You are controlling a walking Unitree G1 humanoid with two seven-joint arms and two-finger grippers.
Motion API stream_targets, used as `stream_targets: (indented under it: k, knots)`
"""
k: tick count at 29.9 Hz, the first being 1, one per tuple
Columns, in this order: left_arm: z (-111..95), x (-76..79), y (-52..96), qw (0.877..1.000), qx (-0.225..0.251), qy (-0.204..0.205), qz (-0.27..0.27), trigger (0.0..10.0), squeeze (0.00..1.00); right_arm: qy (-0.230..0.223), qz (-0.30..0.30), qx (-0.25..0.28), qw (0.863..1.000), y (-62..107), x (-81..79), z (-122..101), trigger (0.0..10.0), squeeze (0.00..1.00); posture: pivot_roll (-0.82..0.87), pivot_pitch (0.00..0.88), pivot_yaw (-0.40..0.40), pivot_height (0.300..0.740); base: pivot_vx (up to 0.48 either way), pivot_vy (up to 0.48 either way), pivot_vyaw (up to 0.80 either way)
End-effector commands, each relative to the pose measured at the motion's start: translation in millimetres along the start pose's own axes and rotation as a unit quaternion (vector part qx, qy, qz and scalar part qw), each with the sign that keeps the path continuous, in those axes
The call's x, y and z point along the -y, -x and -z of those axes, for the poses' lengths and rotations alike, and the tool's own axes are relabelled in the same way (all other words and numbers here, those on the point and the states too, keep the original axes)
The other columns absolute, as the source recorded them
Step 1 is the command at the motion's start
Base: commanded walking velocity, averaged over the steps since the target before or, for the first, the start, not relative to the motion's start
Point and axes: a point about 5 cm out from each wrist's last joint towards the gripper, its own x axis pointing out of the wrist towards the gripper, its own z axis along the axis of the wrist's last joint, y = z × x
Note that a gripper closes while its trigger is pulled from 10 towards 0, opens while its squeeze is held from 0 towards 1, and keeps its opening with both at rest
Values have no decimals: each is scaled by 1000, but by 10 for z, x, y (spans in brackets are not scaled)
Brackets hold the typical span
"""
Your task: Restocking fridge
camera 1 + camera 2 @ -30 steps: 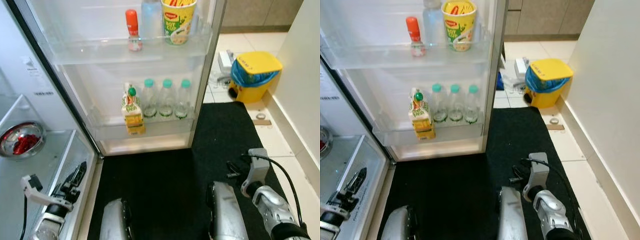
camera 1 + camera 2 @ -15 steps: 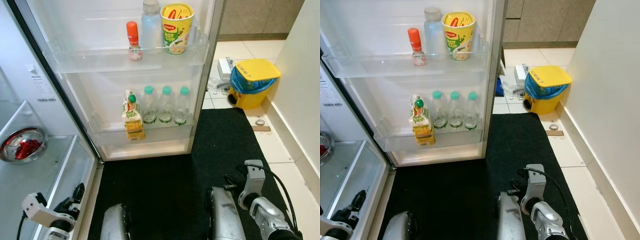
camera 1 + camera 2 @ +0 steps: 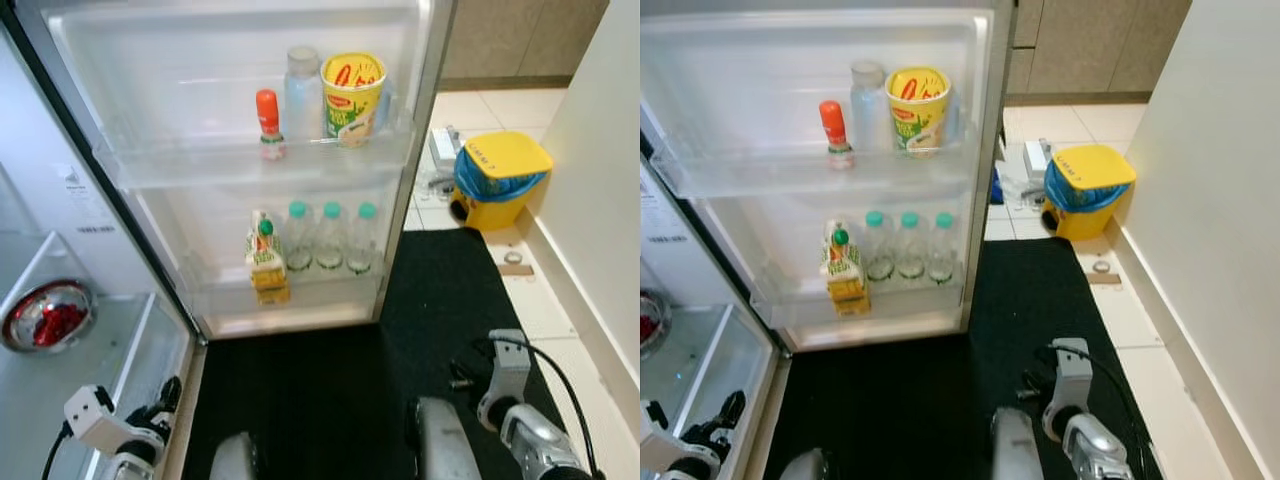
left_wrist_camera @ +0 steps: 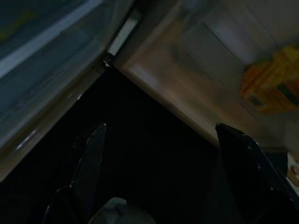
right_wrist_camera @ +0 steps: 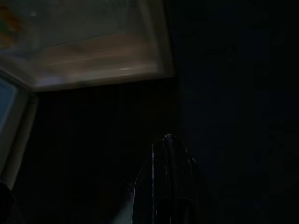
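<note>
Black fingers of the left gripper (image 4: 159, 163) are spread wide and empty; the right gripper (image 5: 166, 154) is closed on nothing. Beyond, the fridge door (image 3: 240, 150) already holds a juice carton (image 3: 265, 262), three water bottles (image 3: 329, 236) and a noodle cup (image 3: 352, 97); restocking looks largely done.

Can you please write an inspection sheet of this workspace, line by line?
Surface: black mat before the open fridge door.
Job's things: upper door shelf holds red-capped bottle, clear bottle, yellow noodle cup; lower shelf holds juice carton, three water bottles.
Clutter: metal bowl inside the fridge.
Grippers: left gripper open, low; right gripper shut, low.
Cables: black cable on right arm.
Surroundings: yellow bin, tiled floor, wall.
</note>
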Motion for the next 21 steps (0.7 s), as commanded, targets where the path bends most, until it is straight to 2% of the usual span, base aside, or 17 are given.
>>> stream_targets:
  k: [1, 7, 11, 13, 21]
  knots:
    - [101, -67, 48, 999, -29, -12, -31, 10000, 0, -9, 11, -31, 999, 68, 31, 166, 10000, 0, -53, 91, -13, 606, 0, 0, 0]
    - [150, -69, 52, 998, -46, -27, -44, 10000, 0, -14, 15, -49, 999, 118, 37, 278, 10000, 0, -49, 90, -17, 606, 0, 0, 0]
    - [201, -40, 39, 996, -62, -35, -50, 10000, 0, -17, 20, -65, 998, 152, 32, 366, 10000, 0, -51, 89, -18, 606, -463, 0, 0]
    - [190, -35, 34, 997, -51, -33, -52, 10000, 0, -18, 20, -68, 997, 159, 27, 386, 10000, 0, -53, 87, -18, 606, -465, 0, 0]
    - [225, -56, 53, 994, -68, -53, -62, 10000, 0, -22, 16, -69, 997, 183, 28, 418, 10000, 0, -56, 88, -17, 616, 0, 0, 0]
